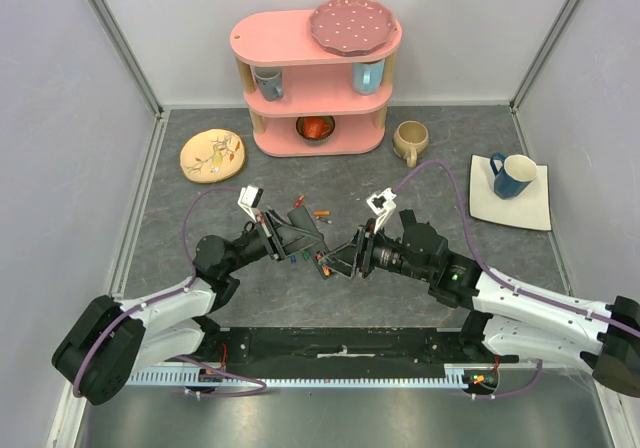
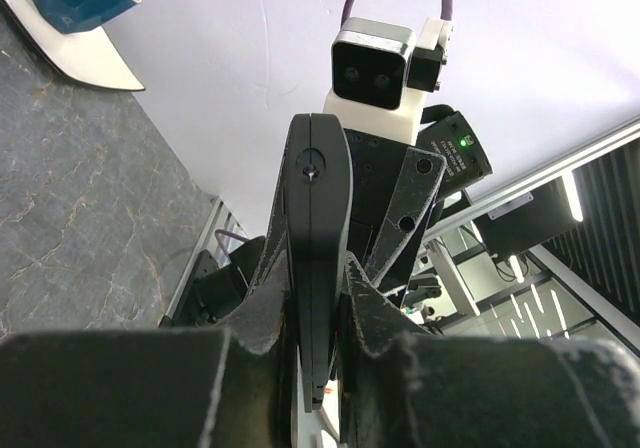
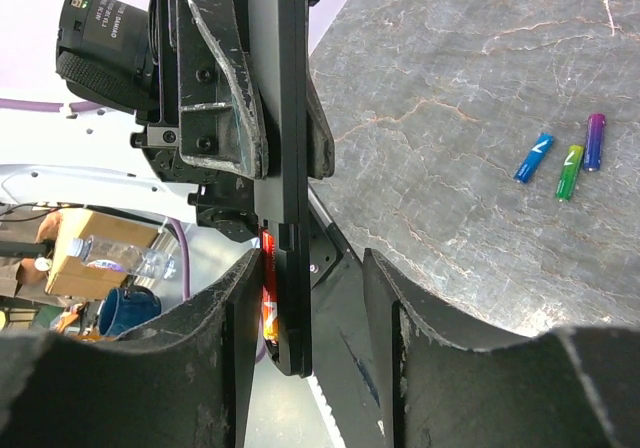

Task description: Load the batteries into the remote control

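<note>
At the bottom of the right wrist view, the right gripper [image 3: 310, 268] had its jaws apart, straddling the lower end of the remote control [image 3: 282, 118]. The frame-left finger [image 3: 225, 338] sat against a red-orange battery [image 3: 266, 288]. The other finger stood off the remote with a clear gap.

The battery lay flat along the remote's frame-left face, its long axis parallel to the remote's. Both ran straight up the frame. The remote showed edge-on, so the recess was hidden and it could not be told whether the battery was seated.

Higher in the frame, the left gripper [image 2: 318, 308] was clamped on the remote across its broad faces, holding it off the table [image 3: 480, 78]. It pointed the remote's free end at the right arm.

Judged from this, the right arm was the one placed for the push. The move hinged on pressing sideways, frame-left to frame-right, with the axes kept parallel.

Far right of the frame, three loose batteries [image 3: 569, 172] lay on the table in blue, green and purple, well apart from both grippers.
</note>
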